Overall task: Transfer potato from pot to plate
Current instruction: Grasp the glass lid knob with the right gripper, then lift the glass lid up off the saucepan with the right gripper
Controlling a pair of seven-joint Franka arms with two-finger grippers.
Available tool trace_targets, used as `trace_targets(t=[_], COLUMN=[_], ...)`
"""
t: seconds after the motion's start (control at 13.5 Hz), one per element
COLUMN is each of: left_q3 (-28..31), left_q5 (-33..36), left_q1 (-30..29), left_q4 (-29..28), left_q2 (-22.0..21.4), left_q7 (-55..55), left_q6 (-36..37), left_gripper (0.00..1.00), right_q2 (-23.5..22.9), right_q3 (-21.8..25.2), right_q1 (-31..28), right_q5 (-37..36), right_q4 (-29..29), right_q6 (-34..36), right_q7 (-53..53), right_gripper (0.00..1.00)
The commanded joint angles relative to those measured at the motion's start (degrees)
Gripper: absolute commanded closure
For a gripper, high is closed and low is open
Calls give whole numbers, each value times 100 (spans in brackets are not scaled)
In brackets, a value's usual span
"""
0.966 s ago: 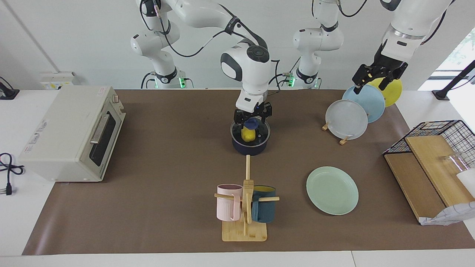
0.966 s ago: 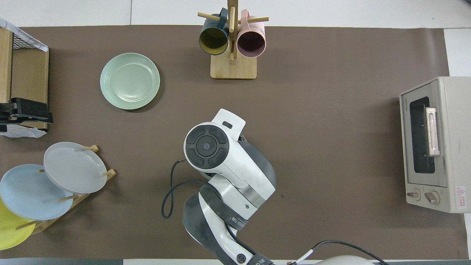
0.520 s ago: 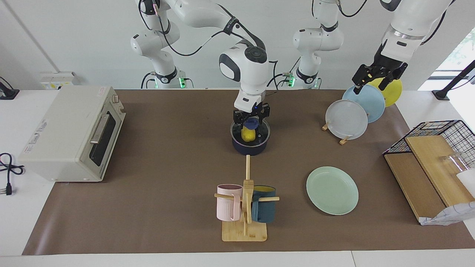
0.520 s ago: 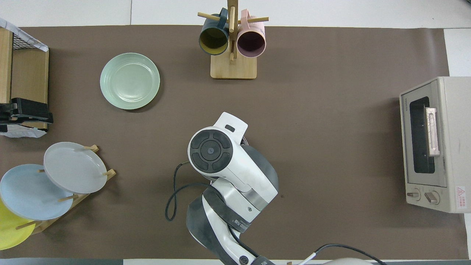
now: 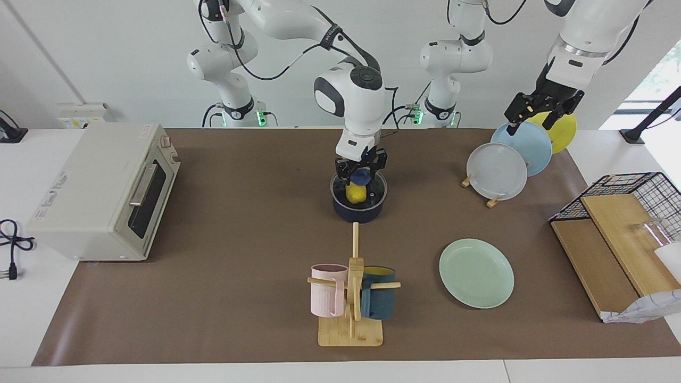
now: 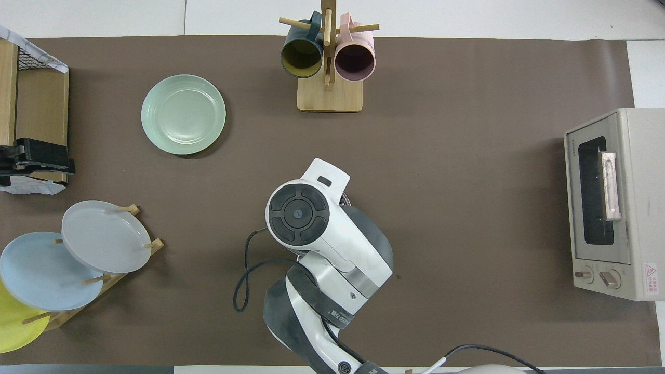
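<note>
The navy pot [image 5: 357,211] stands mid-table with a glass lid [image 5: 376,191] on it. The yellow potato [image 5: 355,193] lies inside and shows through the lid. My right gripper [image 5: 360,173] is low over the pot, right at the lid's blue knob [image 5: 361,177]. In the overhead view the right arm [image 6: 311,228] hides the pot and potato. The mint-green plate [image 5: 476,273] [image 6: 183,114] lies empty, farther from the robots than the pot, toward the left arm's end. My left gripper [image 5: 537,111] waits in the air over the plate rack.
A rack holds grey [image 5: 496,171], light-blue [image 5: 526,146] and yellow plates [image 5: 564,130]. A mug tree [image 5: 351,298] with a pink and a dark blue mug stands farther out than the pot. A toaster oven [image 5: 101,191] is at the right arm's end, a wire basket [image 5: 622,197] at the left arm's end.
My right arm has drawn back slightly toward the robots over the pot, then held still. The lid stays on the pot. The left arm has not moved.
</note>
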State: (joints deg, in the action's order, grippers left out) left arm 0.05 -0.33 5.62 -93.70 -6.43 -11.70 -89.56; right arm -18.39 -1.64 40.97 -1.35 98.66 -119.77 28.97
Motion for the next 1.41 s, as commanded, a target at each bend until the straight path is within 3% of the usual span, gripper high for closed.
trace_targets(t=[0.0, 0.22, 0.67, 0.97, 1.11, 1.34], left_q3=[21, 21, 4, 4, -14, -14], left_q5=[-11, -11, -11, -11, -20, -404], left_q1=[0, 35, 245, 824, 1211, 2001], left_q4=[-218, -236, -368, -491, -526, -981], left_q2=[-166, -166, -175, -184, -184, -114], left_q7=[63, 36, 36, -95, -672, -1674], left_q6=[-193, -272, -369, -378, -395, -1051], left_gripper=[0, 0, 0, 0, 0, 0], right_q2=[161, 152, 178, 319, 371, 389], right_q3=[-12, -20, -3, -12, -12, -3], right_q1=[-1, -1, -307, -1150, -1581, -2389], right_q5=[-102, -102, -85, 3, 12, 12], right_q4=[215, 145, -724, -699, -646, -515], right_q6=[-161, -117, 849, 1034, 1130, 1245], right_q7=[100, 91, -92, -1268, -1944, -3183], right_gripper=[39, 48, 49, 49, 49, 49])
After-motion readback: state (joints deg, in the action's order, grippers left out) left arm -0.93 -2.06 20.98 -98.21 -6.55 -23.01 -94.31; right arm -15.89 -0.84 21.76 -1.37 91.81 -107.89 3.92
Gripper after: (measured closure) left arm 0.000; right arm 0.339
